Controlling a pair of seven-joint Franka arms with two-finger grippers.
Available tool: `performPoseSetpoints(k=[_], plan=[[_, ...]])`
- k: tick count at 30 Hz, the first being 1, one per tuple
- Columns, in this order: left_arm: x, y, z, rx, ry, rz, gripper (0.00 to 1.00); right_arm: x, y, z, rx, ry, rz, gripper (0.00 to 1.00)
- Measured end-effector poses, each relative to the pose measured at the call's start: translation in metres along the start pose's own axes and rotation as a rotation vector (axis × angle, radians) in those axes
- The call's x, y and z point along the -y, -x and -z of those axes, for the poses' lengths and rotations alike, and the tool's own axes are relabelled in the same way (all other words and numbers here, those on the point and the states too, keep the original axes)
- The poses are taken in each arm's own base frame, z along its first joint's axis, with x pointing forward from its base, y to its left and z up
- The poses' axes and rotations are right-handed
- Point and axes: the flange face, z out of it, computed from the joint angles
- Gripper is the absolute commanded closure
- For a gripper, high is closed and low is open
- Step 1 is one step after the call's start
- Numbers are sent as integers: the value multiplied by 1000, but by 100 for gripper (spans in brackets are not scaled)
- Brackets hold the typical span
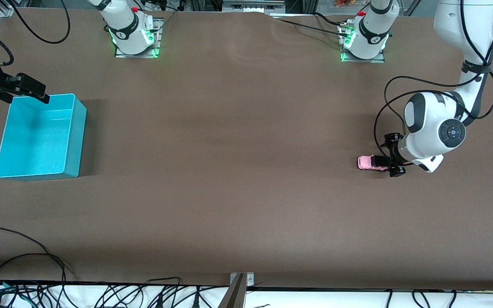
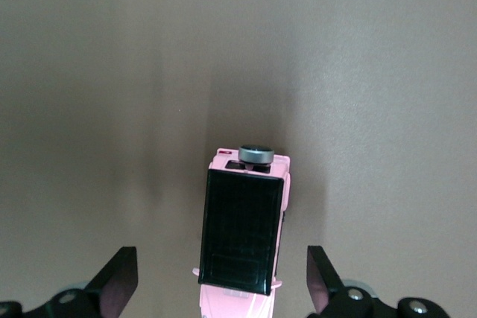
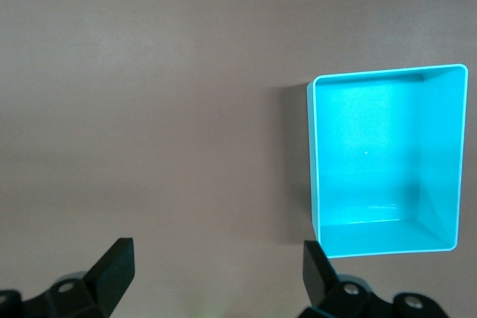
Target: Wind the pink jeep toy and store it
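One pink jeep toy (image 1: 371, 163) sits under the spread left gripper (image 1: 393, 159); one turquoise bin (image 1: 39, 137) sits beneath the spread right gripper (image 1: 32, 92).

No readable text, label, brand, number or sign appeared anywhere: none on the arms, the toy, the bin or the counter.

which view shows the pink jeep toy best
The left wrist view: the pink jeep toy fills the centre, black roof and spare wheel clear, between the open left hand fingers. The front view shows it tiny, partly covered by that hand. The right wrist view lacks it.
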Motion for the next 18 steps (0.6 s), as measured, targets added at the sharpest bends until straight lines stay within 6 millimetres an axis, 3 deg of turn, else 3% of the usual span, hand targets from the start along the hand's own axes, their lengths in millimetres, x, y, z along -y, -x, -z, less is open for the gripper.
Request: performPoseSetpoints(k=[13,18], plan=[[-2,1,-20,-4,-8,-75,0,0,0,0,0,0,0,0],[-4,0,-29,-7,6,-76,18,0,0,0,0,0,0,0]])
